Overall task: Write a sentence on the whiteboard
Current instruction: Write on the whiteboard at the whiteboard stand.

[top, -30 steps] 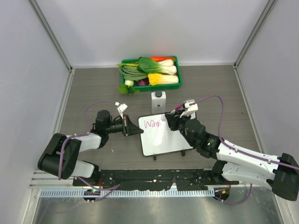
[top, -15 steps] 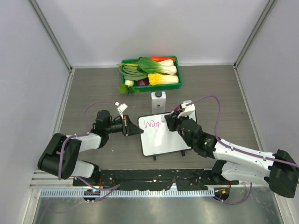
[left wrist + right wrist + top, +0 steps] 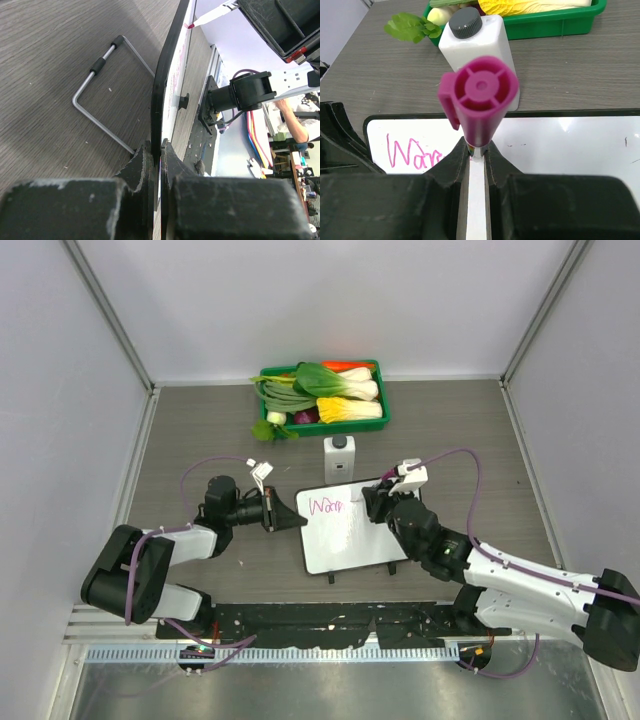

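Your left pincer point(image 3: 156, 150) is clamped shut on the left rim of the whiteboard point(image 3: 345, 540), which sits mid-desk point(image 3: 200, 430), close to the arm bases. Your right pincer point(image 3: 477, 149) is closed around a marker point(image 3: 479, 95) with a magenta end cap, held over the board's far edge, just right of the writing. You cannot tell whether its tip touches the surface. The sentence point(image 3: 412, 152) is a few pink letters in the board's far left corner. A white bottle point(image 3: 340, 455) with a grey cap stands just beyond the far edge. Farther off, a green tray point(image 3: 384, 408) of vegetables sits by the far wall.
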Robot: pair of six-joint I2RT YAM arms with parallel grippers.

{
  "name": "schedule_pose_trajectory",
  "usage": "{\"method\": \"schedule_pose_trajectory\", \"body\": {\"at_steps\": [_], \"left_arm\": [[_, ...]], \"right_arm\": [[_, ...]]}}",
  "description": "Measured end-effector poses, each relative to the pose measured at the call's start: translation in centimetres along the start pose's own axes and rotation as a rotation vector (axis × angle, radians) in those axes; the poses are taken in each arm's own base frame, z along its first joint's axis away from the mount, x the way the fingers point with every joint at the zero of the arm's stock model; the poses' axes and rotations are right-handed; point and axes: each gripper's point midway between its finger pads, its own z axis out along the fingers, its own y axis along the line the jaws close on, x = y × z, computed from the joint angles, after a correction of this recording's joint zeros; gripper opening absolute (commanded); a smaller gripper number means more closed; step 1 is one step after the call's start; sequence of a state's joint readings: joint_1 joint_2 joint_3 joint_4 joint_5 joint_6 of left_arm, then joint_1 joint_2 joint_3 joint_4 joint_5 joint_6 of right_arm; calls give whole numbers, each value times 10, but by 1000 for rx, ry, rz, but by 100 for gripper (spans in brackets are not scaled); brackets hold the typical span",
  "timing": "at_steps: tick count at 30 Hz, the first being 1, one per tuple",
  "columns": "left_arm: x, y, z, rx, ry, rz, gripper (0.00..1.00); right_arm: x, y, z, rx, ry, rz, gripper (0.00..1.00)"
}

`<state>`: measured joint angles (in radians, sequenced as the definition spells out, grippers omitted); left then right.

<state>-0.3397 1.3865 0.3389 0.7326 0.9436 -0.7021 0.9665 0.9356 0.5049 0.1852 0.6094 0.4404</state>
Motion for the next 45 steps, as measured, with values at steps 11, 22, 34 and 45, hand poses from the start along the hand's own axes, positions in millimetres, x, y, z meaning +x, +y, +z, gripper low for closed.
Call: {"method": "schedule_pose_trajectory", "body": {"at_steps": [11, 22, 34, 45], "left_arm": [[-1, 0, 1, 2, 1, 3, 0], [0, 1, 1, 0, 2, 0, 0], [0, 1, 1, 0, 2, 0, 0], [0, 1, 1, -2, 3, -2, 0]], "right_arm": [[-6, 8, -1, -40, -12, 5, 1], [-1, 14, 9, -39, -5, -2, 1], [7, 11, 3, -50, 15, 30, 1], [18, 9, -1, -61, 41, 65, 1]]}}
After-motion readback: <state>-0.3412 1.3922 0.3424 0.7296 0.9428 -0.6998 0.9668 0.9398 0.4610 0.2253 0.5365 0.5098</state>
